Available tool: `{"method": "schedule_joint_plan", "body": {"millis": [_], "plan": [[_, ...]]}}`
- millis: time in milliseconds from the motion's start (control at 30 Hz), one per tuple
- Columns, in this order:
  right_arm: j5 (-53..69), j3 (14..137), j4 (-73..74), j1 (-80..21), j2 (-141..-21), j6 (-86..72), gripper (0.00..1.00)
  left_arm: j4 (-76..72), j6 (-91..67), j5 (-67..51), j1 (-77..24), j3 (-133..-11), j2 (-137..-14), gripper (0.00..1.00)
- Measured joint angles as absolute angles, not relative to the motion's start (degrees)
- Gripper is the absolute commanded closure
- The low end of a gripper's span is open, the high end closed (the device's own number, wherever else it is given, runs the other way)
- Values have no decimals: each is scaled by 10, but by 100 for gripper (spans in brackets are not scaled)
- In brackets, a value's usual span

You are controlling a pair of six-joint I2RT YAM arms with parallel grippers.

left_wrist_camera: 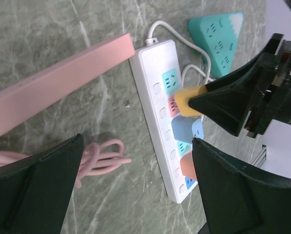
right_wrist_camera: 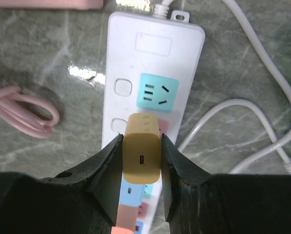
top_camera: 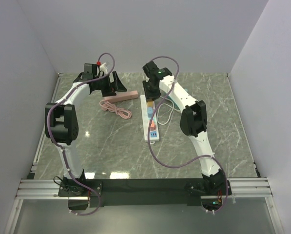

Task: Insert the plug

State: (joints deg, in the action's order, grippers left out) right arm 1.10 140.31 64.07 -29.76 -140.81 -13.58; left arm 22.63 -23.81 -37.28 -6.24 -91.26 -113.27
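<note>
Currently, one yellow plug (right_wrist_camera: 142,158) clamped in right jaws, left jaws apart (wide), one white strip (right_wrist_camera: 189,58)

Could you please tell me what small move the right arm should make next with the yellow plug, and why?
Probably a short, straight push down into the pink socket. The right arm's fingers clamp the yellow plug on both sides, and it sits over that socket on the white power strip, beside the teal socket. Whether its prongs have entered is hidden, so push gently.
</note>
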Motion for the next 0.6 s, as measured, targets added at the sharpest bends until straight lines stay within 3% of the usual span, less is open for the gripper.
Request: {"method": "schedule_joint_plan", "body": {"millis": [333,600], "plan": [[81,1350,517,-223,-1345,-175,100,206,-238,-387,-63,-914,-1133,2],[50,1213,487,-141,-1184,-39,100,208,-233,-388,-74,-914,-1133,2]]}}
